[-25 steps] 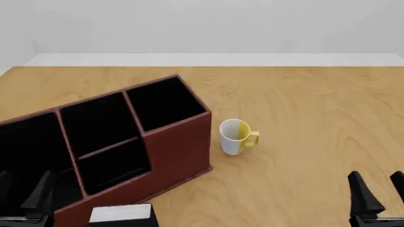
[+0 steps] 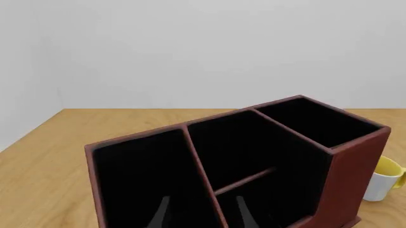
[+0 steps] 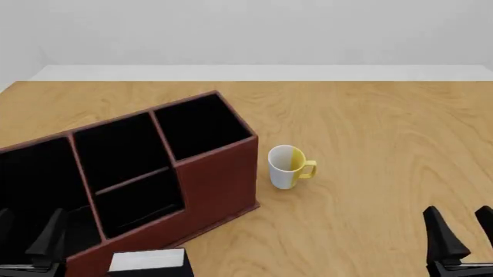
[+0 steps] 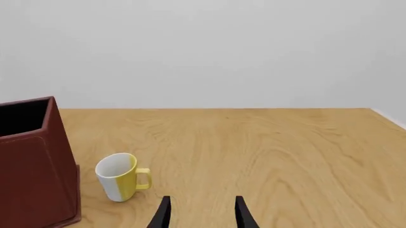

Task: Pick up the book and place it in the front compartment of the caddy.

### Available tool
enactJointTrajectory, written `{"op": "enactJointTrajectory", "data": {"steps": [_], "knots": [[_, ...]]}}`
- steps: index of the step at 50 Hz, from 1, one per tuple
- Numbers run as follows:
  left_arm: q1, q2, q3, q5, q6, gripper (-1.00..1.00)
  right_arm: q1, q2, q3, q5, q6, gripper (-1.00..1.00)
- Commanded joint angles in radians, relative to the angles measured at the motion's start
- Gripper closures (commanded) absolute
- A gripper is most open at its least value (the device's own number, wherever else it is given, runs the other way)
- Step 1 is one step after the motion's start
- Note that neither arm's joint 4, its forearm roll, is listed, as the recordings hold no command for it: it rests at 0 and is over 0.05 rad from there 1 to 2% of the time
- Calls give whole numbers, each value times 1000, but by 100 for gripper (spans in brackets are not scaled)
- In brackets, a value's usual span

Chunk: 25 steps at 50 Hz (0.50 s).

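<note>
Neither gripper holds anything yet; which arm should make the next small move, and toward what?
Probably the right gripper: it is already starting to move, while the left one hangs still over the caddy. The book lies at the near table edge just in front of the caddy. Shift the right gripper leftward over the book.

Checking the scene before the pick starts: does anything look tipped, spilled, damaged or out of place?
Nothing stands out. The caddy sits flat on the table, angled to its edges, cells black inside. The mug stands upright beside it, apart. The book lies at the near edge in front of the caddy, partly cut off.
</note>
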Motion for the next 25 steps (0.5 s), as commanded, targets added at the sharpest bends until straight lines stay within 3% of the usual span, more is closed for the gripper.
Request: {"op": "enactJointTrajectory", "data": {"steps": [1,12,19,25], "knots": [[0,0,0,0,0,-100,6,40,-37,1,17,-100],[0,0,0,0,0,-100,60,115,-139,22,15,-100],[0,0,0,0,0,-100,94,207,-281,54,31,-100],[0,0,0,0,0,-100,154,258,-421,112,-4,-100]]}}
